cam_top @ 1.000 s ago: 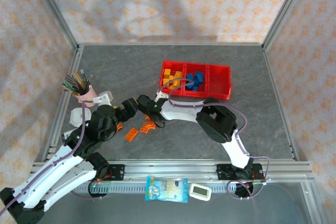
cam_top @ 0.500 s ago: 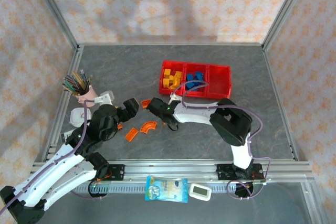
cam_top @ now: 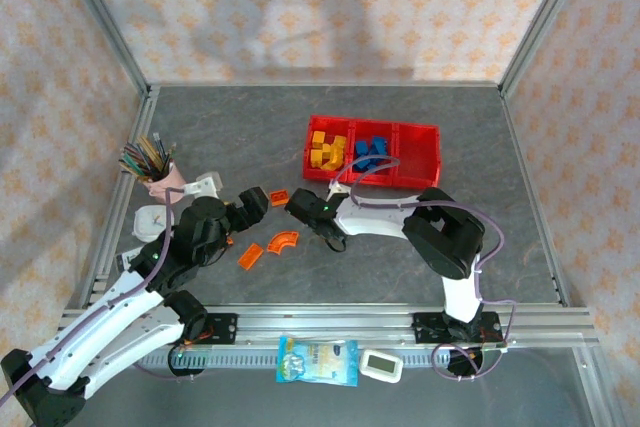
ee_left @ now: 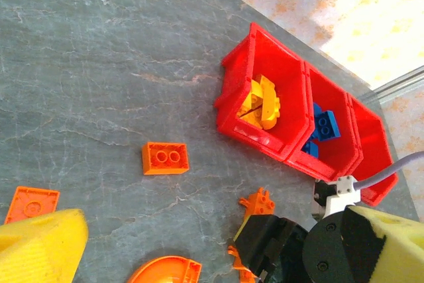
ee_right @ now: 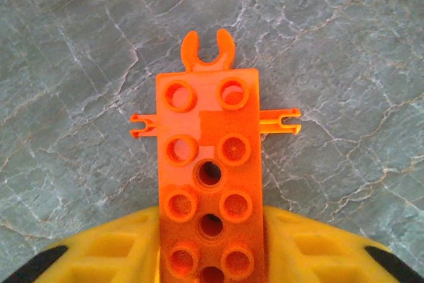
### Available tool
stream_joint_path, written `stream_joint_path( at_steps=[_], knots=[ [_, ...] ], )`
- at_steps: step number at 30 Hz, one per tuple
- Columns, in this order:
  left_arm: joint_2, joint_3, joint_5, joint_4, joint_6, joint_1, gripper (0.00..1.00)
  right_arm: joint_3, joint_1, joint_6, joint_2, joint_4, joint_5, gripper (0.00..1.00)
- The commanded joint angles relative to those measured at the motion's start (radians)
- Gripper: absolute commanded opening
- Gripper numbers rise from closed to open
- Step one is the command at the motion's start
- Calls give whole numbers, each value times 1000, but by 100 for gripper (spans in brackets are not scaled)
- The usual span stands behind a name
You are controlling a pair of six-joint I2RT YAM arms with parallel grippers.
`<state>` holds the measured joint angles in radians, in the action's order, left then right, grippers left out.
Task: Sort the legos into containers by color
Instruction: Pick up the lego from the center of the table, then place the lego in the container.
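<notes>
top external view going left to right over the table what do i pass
pink cup of pencils → flat orange lego → orange arch lego → red bins: yellow legos first, then blue legos

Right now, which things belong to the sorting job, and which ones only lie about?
Belong to the job:
red bins
yellow bricks
blue bricks
orange studded plate
orange arch
orange brick

Just lying about:
pink cup of pencils
blue-white packet
small white device
</notes>
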<state>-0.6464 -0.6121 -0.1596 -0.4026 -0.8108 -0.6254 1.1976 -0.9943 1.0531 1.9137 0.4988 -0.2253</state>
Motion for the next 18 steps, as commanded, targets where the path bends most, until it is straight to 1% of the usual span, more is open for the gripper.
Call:
stream_joint_path(
  at_steps=[1,3,5,8,11,15,17,18],
  knots=[
    [-9,2,27,29,17,9,99,-19,7,-7,-35,-22,-13,32],
    [-16,2,44,41,21,9,99,-28,9,-15,-61,-14,-25,30],
    [-25,-1,61,52,24,9,99,-37,12,-22,-97,2,-43,29],
    [-41,-5,97,77,42,9,99,-72,18,-30,-190,26,-85,29],
    [-62,-12,137,105,54,9,99,-114,49,-58,-299,48,-122,29],
    [-106,-15,192,170,62,7,99,-156,154,-154,-422,56,-138,29],
    [-142,-20,210,199,64,4,99,-172,222,-244,-469,27,-111,29],
    [-165,-24,221,213,68,0,99,-171,262,-297,-482,19,-76,29]
  ],
)
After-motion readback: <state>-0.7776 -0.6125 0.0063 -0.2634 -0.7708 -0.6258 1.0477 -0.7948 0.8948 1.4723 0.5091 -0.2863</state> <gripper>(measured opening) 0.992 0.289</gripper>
